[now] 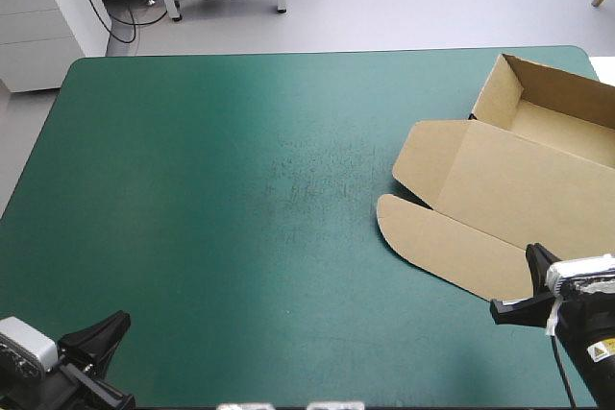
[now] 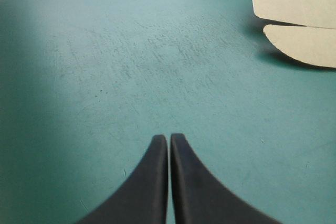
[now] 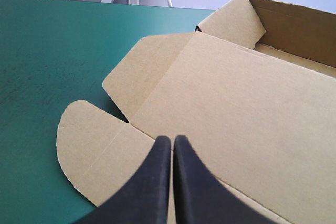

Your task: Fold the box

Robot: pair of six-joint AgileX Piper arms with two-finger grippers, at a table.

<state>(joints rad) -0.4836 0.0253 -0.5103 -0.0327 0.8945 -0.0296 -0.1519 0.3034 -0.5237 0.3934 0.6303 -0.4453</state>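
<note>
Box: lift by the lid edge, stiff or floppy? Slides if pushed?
The lid lies flat off a crease, so it would likely hinge rather than raise the box. Thin board looks light; a push probably slides it on the cover.

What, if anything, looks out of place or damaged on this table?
The table cover is scuffed near its middle; nothing looks spilled. The box lies near the far right corner of the table, askew to its edges, tray open, lid flat.
</note>
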